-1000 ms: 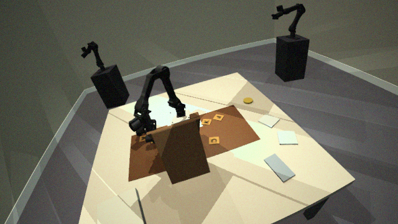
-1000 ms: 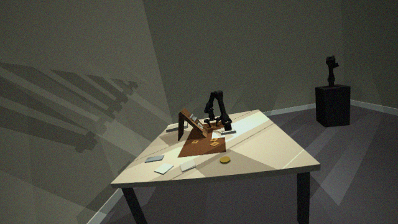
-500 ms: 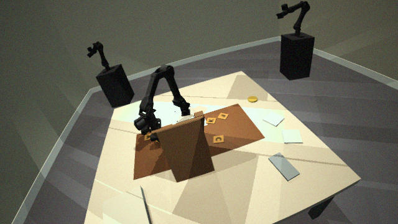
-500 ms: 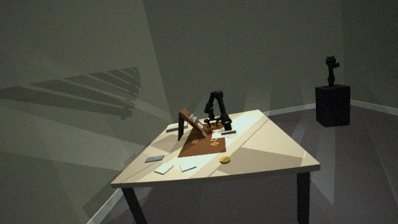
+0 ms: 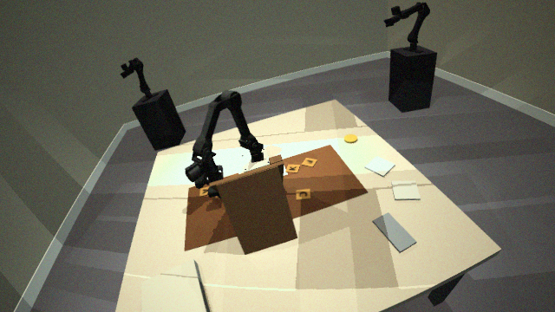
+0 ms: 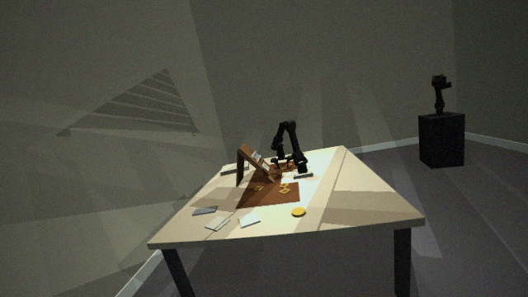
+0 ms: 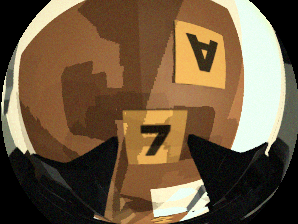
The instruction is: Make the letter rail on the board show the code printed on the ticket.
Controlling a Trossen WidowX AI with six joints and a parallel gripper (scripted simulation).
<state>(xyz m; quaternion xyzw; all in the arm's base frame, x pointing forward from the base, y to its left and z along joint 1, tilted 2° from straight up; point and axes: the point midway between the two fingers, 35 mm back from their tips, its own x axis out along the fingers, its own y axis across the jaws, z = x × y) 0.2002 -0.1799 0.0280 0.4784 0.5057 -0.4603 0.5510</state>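
Here, open claw (image 7: 154, 163) over Z tile (image 7: 153, 137), A tile (image 7: 200, 54) beyond

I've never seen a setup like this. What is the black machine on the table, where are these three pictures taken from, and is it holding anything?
The black machine is a jointed robot arm ending in a two-fingered tool. One picture looks down from high up, one from across the room, and the round one from a camera on the arm's wrist. On the table lie a brown mat, a tilted brown board, yellow letter tiles, pale cards and a yellow disc. The tool is open and holds nothing; it hangs above the tile marked 7, near the A tile.
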